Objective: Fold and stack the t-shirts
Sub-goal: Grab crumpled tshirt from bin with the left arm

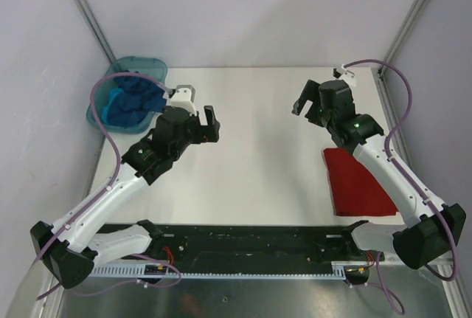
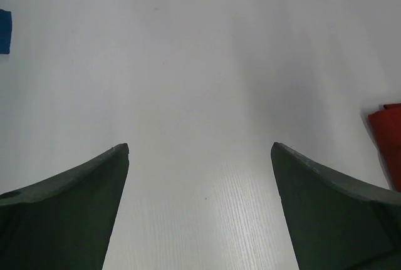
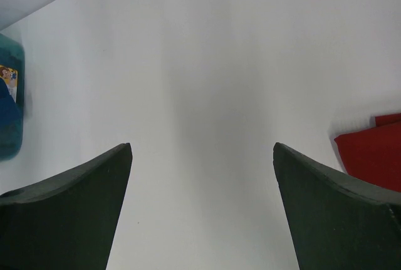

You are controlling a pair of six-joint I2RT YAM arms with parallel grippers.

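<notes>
Guessing the red t-shirt was done, folded near right; left hand and right hand hung wide, empty. Next probably meant pulling a blue t-shirt from the far-left tub.

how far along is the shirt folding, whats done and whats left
Done: the red t-shirt lies folded flat on the right of the table. In hand: nothing; the left pincer and right pincer hang open and empty. Left: the navy t-shirt and turquoise t-shirt sit bunched in the teal tub at the far left, and nothing is stacked yet.
</notes>
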